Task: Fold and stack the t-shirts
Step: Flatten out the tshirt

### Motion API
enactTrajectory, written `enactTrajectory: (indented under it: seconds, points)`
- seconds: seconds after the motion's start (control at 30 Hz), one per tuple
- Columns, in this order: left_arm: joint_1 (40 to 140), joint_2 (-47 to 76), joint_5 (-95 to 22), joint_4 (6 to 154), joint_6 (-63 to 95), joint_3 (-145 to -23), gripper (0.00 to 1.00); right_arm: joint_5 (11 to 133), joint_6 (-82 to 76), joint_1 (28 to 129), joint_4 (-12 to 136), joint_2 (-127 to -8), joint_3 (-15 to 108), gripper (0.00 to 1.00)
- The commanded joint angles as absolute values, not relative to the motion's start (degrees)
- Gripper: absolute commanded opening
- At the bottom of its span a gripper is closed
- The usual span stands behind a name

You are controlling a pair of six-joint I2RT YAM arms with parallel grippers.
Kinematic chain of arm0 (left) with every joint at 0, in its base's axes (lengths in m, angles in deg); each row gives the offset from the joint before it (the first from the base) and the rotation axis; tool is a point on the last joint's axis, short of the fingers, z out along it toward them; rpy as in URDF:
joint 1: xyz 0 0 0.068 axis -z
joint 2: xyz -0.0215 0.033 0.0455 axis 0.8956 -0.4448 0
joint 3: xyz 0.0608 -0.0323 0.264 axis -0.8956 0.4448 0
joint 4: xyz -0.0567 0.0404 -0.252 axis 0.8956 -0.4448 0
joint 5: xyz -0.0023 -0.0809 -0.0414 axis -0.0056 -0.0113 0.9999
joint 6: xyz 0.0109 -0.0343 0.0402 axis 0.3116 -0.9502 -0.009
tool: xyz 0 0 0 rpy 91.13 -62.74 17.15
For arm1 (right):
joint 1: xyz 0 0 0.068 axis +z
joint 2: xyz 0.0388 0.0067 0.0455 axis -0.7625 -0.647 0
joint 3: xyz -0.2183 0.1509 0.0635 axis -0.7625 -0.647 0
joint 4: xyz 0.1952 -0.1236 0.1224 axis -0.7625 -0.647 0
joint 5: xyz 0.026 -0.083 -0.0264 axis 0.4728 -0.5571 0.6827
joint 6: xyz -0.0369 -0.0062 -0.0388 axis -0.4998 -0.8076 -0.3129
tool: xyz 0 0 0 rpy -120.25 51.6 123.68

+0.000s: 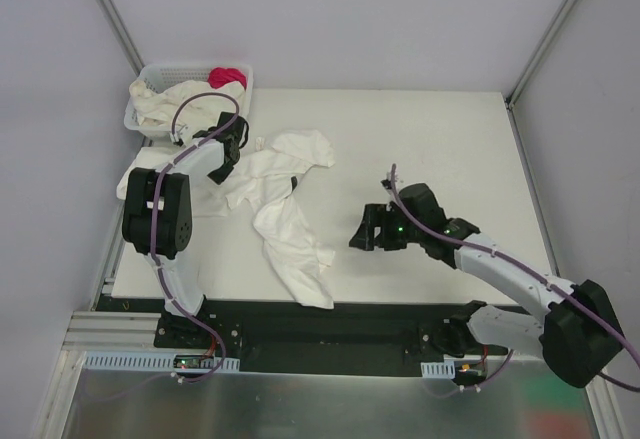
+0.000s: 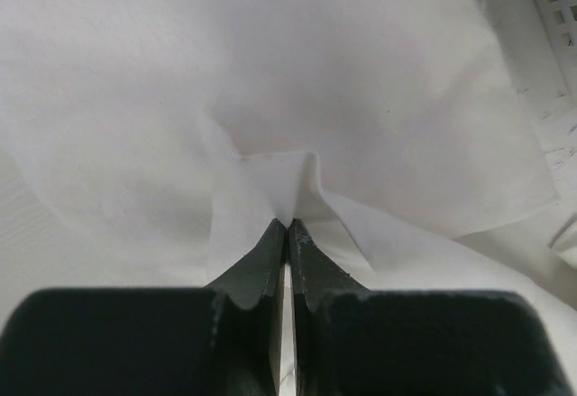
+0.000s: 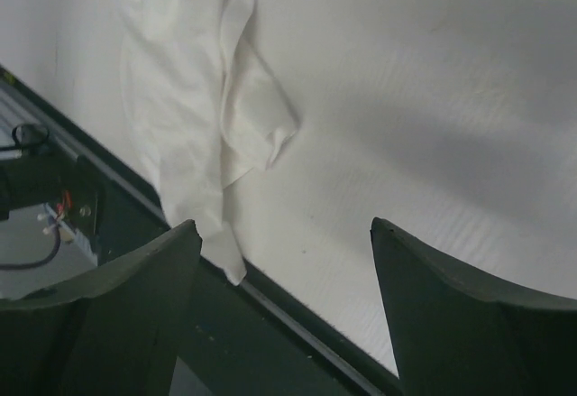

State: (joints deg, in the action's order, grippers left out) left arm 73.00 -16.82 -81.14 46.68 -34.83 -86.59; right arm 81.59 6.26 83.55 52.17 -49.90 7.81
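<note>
Pale grey walls close in a white table (image 1: 440, 139). One crumpled white shirt (image 1: 285, 219) lies on its left half. It runs from just beside the basket (image 1: 160, 71) at the far left corner, bunches up towards the middle of the table, then trails in a long twisted strip to the near edge. In the right wrist view, that strip's end lies at the near edge, a little over the dark rail below.

The left gripper (image 1: 232, 147) sits at the shirt's far left part, close to the basket. Its wrist view shows the jaws pressed together on a small raised fold of white cloth, which puckers into a peak at the tips. The cloth spreads smooth beyond, and a bit of basket lattice shows at the upper right.

The right gripper (image 1: 368, 229) hovers over bare table right of the shirt, near the middle of the near half. Its jaws are spread wide with nothing between them, and it is apart from the cloth.

More shirts (image 1: 175, 104) are heaped in the basket and spill over its near rim. A red cloth (image 1: 227, 76) sits in the basket's far right end. More white cloth lies along the left edge under the left arm; I cannot tell which shirt it belongs to.
</note>
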Motion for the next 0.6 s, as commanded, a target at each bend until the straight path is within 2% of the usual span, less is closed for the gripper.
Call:
enactTrajectory:
  seconds: [0.0,0.17,0.33,0.57]
  points:
    - [73.3,-13.9,-83.3,45.6,-34.9,-86.3,0.00,81.5,12.3,92.9,56.9,-52.5,6.1,0.79]
    - [73.4,-13.2,-83.7,45.7,-34.7,-86.4,0.00,81.1,15.2,99.9,59.2,-57.5,6.3,0.79]
    - [73.6,-13.1,-83.6,45.7,-33.5,-87.6,0.00,86.4,12.9,100.7,56.0,-62.8,9.4,0.78]
    - [73.9,-12.5,-83.7,46.1,-33.4,-87.6,0.00,85.7,14.4,104.5,52.3,-64.6,10.4,0.74]
